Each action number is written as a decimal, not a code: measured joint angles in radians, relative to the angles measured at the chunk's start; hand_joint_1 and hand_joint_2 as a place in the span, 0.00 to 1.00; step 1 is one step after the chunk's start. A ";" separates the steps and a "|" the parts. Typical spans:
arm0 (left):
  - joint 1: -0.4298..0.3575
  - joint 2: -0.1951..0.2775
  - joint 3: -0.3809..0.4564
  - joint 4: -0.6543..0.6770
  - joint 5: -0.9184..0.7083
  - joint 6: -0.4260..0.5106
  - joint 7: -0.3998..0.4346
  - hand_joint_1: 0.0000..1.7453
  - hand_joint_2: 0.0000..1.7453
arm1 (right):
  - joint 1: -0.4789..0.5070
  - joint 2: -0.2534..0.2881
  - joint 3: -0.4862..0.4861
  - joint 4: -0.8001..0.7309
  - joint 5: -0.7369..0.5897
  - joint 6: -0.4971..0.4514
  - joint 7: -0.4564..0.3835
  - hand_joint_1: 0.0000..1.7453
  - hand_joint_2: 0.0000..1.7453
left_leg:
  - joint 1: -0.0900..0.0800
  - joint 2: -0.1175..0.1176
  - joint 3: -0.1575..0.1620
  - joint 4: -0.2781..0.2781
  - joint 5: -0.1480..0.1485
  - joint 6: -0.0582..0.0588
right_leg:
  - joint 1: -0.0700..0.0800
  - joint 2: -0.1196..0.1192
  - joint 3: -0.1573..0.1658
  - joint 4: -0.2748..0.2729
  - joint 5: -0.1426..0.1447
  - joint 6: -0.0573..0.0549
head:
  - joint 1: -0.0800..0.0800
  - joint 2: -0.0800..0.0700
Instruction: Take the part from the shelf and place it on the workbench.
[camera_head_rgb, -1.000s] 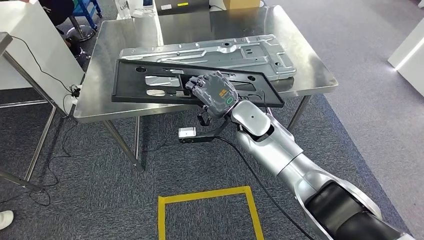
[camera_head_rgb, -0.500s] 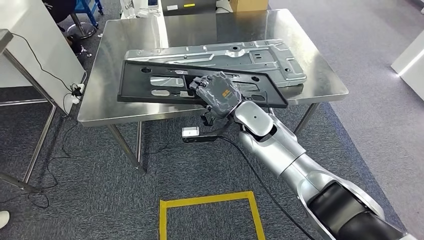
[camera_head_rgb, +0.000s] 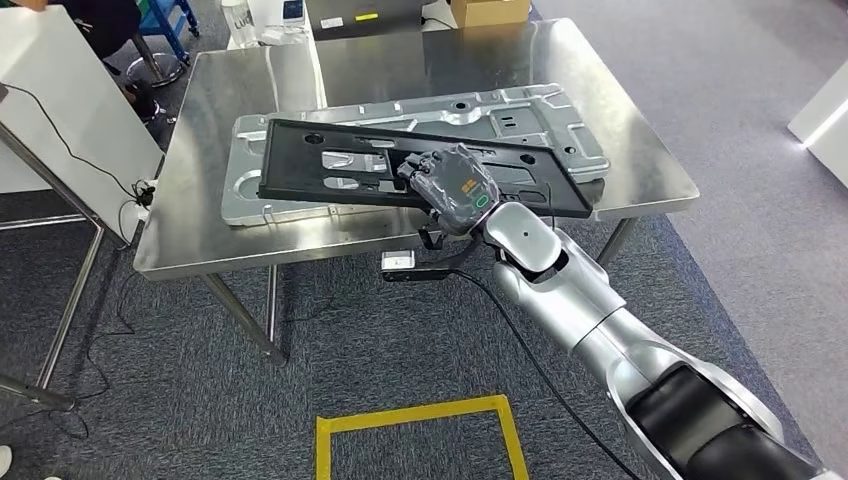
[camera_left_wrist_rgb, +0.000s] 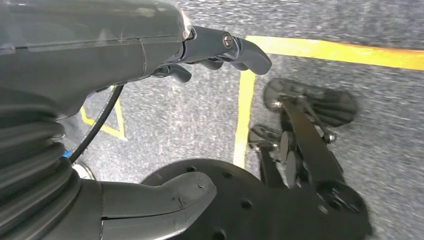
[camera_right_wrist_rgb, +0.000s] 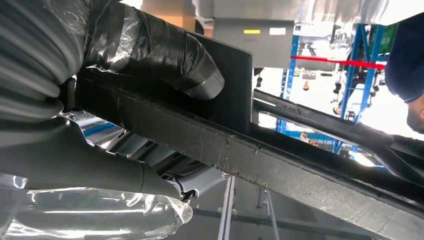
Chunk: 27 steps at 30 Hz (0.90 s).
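A long flat black frame part (camera_head_rgb: 330, 165) with cut-outs hangs over the steel workbench (camera_head_rgb: 200, 215), lying across a silver stamped metal panel (camera_head_rgb: 520, 120). My right hand (camera_head_rgb: 455, 188) grips the black part at its near long edge, about mid-length. In the right wrist view the thumb (camera_right_wrist_rgb: 165, 55) lies over the black edge (camera_right_wrist_rgb: 280, 160) and the fingers (camera_right_wrist_rgb: 100, 170) curl under it. My left hand (camera_left_wrist_rgb: 150, 100) hangs low over the grey carpet, its fingers spread with nothing between them.
A cardboard box (camera_head_rgb: 488, 10) and other items stand at the workbench's far edge. A white panel (camera_head_rgb: 70, 100) and a steel frame stand at the left. Yellow tape (camera_head_rgb: 420, 412) marks a square on the carpet. A person in dark clothes (camera_right_wrist_rgb: 407, 60) stands beyond the bench.
The camera has shifted. My right hand has carried the black part farther over the bench, so it now covers less of the silver panel, whose left end shows beneath it.
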 joint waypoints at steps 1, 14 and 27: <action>0.000 0.000 0.000 0.000 0.000 0.001 0.000 0.00 1.00 | 0.000 -0.002 0.000 0.000 0.000 -0.001 -0.001 1.00 1.00 | -0.003 0.000 0.012 -0.029 0.002 0.007 | 0.001 0.001 0.003 -0.002 -0.004 0.005 | 0.000 0.000; 0.002 -0.002 0.008 0.000 0.008 0.003 0.007 0.00 1.00 | 0.016 -0.009 0.011 0.001 0.008 0.004 -0.004 1.00 1.00 | 0.002 -0.005 0.149 -0.063 -0.101 0.038 | -0.013 -0.007 -0.170 0.122 0.043 0.043 | 0.001 0.000; -0.001 -0.001 0.016 -0.003 -0.008 -0.003 0.005 0.00 1.00 | 0.032 0.002 0.025 0.005 0.014 0.025 0.006 1.00 1.00 | 0.005 -0.001 -0.055 0.208 -0.211 -0.011 | -0.006 -0.002 -0.037 0.002 0.035 -0.012 | 0.000 0.000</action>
